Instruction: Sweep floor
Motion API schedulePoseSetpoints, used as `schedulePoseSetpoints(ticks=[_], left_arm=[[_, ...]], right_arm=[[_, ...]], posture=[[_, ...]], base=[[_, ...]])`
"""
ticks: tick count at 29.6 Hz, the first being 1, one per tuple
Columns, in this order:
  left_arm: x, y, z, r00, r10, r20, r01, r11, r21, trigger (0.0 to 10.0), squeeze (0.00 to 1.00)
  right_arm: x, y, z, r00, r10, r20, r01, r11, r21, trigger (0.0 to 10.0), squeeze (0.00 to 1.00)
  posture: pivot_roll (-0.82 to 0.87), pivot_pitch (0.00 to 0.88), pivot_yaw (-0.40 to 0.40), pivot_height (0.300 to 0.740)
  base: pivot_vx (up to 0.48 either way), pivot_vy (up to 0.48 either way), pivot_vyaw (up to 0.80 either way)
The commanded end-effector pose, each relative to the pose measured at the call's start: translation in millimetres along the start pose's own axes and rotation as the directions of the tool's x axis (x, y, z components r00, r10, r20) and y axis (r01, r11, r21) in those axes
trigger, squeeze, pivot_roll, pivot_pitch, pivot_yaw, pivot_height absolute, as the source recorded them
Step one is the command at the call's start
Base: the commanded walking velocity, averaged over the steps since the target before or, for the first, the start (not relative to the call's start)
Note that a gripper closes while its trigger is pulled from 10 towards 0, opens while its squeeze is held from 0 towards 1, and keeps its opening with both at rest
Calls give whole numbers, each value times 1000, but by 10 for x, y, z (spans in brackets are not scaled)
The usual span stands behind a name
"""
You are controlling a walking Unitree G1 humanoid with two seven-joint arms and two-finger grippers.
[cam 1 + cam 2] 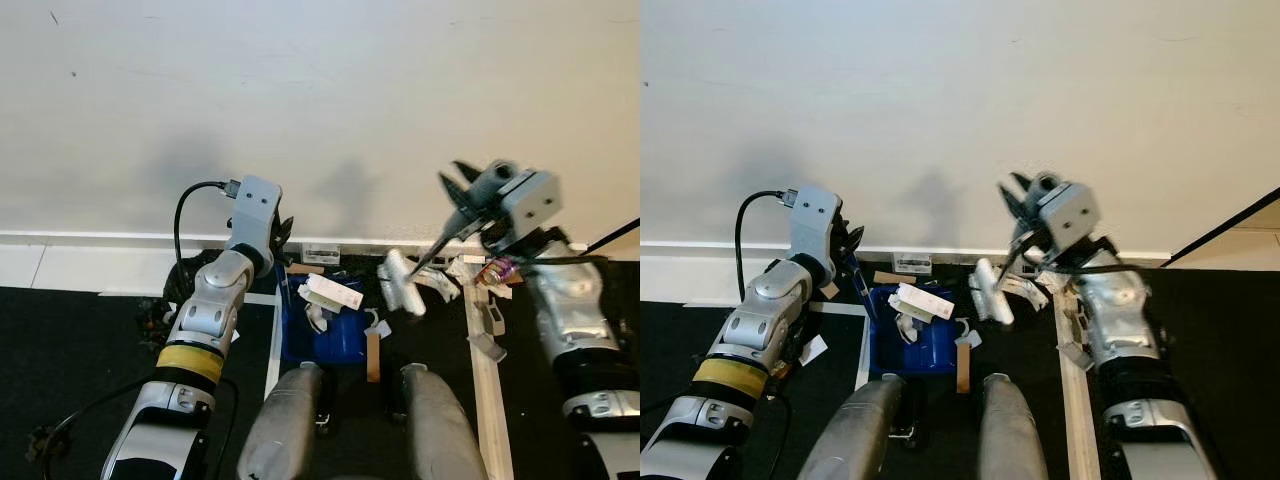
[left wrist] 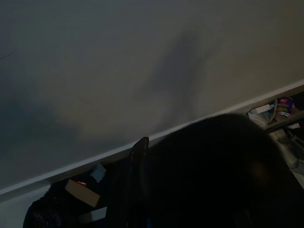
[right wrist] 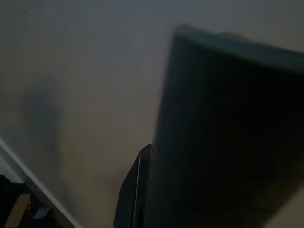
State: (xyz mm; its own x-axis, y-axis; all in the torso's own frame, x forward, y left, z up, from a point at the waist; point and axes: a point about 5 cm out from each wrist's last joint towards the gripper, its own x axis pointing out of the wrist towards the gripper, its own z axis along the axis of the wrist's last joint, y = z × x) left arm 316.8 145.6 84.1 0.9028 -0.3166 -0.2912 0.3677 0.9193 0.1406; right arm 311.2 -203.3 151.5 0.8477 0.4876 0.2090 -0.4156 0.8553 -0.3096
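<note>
A blue dustpan (image 1: 322, 335) lies on the dark floor by the wall, with a white box (image 1: 335, 292) and paper scraps in it. My left gripper (image 1: 848, 248) is shut on the dustpan's blue handle (image 1: 864, 290), low by the skirting board. My right gripper (image 1: 462, 192) is raised in front of the wall, shut on a brush whose thin dark shaft (image 1: 440, 245) slants down to a blurred pale head (image 1: 402, 284) right of the dustpan. In the right wrist view a broad dark shape (image 3: 228, 142) lies beside one finger (image 3: 130, 190).
Litter lies along the skirting: a brown cardboard strip (image 1: 373, 355), a purple can (image 1: 500, 268), grey and white scraps (image 1: 487, 345). A pale floor strip (image 1: 488, 400) runs on the right. My two legs (image 1: 290, 420) stand just on the near side of the dustpan. A black cable (image 1: 185, 210) loops at the left wrist.
</note>
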Motion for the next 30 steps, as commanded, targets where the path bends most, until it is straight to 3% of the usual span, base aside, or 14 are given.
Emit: schedulePoseSetpoints(ticks=[1, 5, 7, 11, 16, 23, 30], left_arm=[[-12, -96, -236, 994, -33, -102, 33, 999, -4, 10000, 0], [-9, -95, -236, 994, -35, -101, 35, 999, -3, 10000, 0], [-6, -98, -235, 994, -36, -101, 36, 999, -3, 10000, 0], [3, -107, -232, 994, -41, -101, 41, 999, -1, 10000, 0], [7, -108, -230, 994, -43, -101, 43, 999, -2, 10000, 0], [-28, -80, -242, 994, -40, -105, 41, 999, 7, 10000, 0], [-50, -63, -255, 993, -34, -109, 35, 999, 5, 10000, 0]], right_arm=[[-41, -24, 68, 1000, 2, 15, -4, 995, 104, 10000, 0], [-83, -39, 131, 998, -16, 54, 2, 972, 236, 10000, 0], [-114, -73, 171, 998, -4, 67, -13, 969, 248, 10000, 0], [-226, -158, 104, 992, 117, -46, -111, 986, 128, 10000, 0], [-263, -173, -49, 975, 162, -155, -152, 986, 71, 10000, 0], [-112, 171, -345, 939, 252, -235, -256, 967, 14, 10000, 0], [5, 308, -443, 971, 153, -184, -153, 988, 11, 10000, 0]], posture=[[8, 216, 39, 740], [6, 214, 40, 740], [2, 213, 41, 740], [-2, 212, 44, 740], [0, 216, 48, 740], [29, 229, 56, 740], [35, 233, 56, 740]], base=[[0, 0, 0], [0, 0, 0], [0, 0, 0], [0, 0, 0], [0, 0, 0], [0, 0, 0], [0, 0, 0]])
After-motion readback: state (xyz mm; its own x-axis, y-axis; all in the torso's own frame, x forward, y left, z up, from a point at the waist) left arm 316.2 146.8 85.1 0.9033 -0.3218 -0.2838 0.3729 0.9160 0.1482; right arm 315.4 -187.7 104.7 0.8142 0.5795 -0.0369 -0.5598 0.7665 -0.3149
